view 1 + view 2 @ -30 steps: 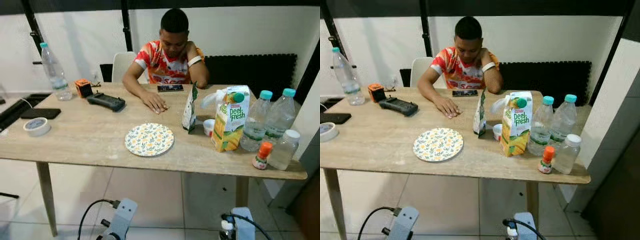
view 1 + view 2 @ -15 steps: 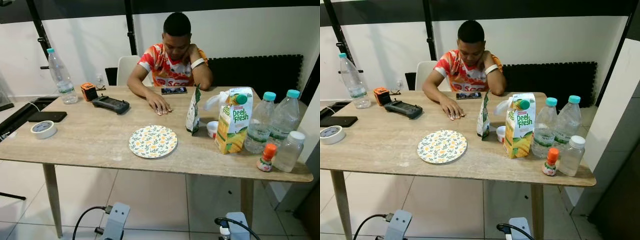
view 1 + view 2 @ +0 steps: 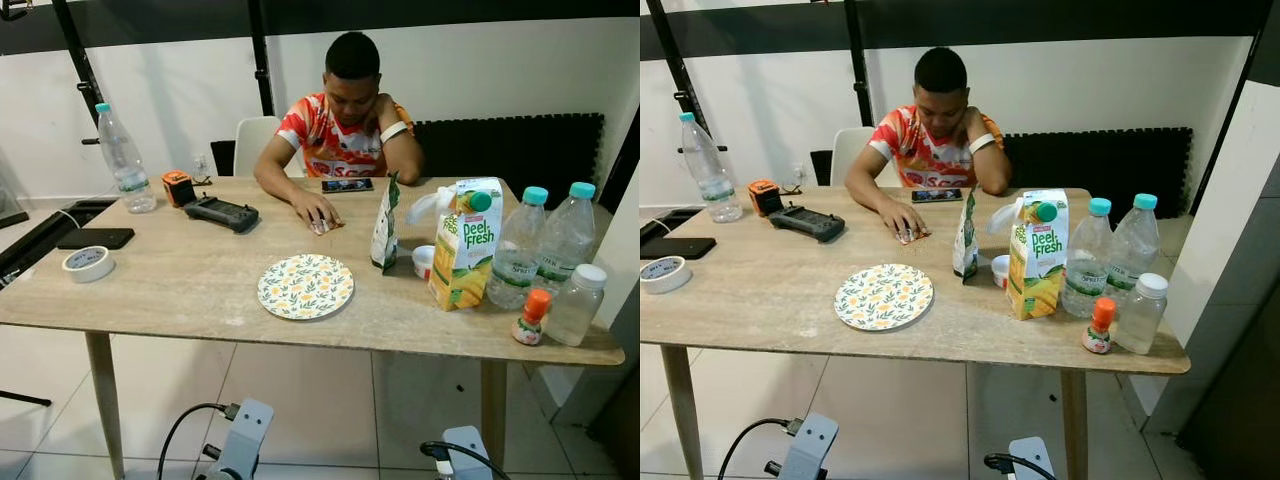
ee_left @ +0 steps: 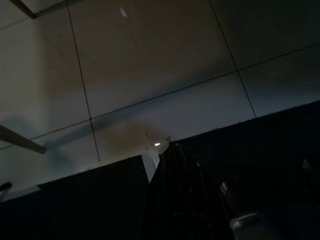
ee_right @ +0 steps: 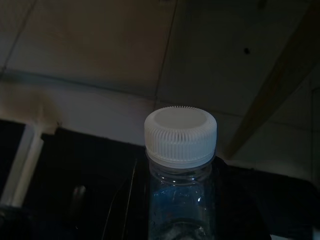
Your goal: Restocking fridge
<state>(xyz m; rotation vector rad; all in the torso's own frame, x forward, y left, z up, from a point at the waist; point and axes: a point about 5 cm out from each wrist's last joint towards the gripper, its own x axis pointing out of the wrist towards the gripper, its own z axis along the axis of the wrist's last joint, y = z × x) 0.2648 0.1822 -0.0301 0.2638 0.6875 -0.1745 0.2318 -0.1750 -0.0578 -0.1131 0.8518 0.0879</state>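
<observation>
Counter (image 3: 180, 290) dead ahead, both arms hanging low at the near edge, below counter height.

Right gripper (image 5: 175, 200): right wrist view shows a clear bottle with white ribbed cap (image 5: 181, 135) standing up between the dark jaws, cap end pointing away from the wrist, floor tiles behind it. Reads as jaws closed on that bottle, held upright. So one item is already in hand.

Left gripper (image 4: 175, 200): wrist view very dark, floor tiles and a dark mass. Can't tell jaw state. Looks idle.

Remaining stock sits at the right end of the counter: juice carton (image 3: 463, 243), two teal-capped bottles (image 3: 518, 246) (image 3: 563, 237) just right of it, white-capped bottle (image 3: 576, 303) and small orange-capped bottle (image 3: 526, 316) nearer the near-right corner. All upright, long axes vertical, tightly grouped.

Key relation: that cluster lies up and to the right, on the right arm's side, but the right arm is loaded. The left arm would have to reach across.

Elsewhere: floral plate (image 3: 305, 286) mid-counter, tape roll (image 3: 87, 263) and a lone bottle (image 3: 124, 158) at the left, person (image 3: 345, 120) seated on the far side, hand flat on the counter. No fridge visible here.
</observation>
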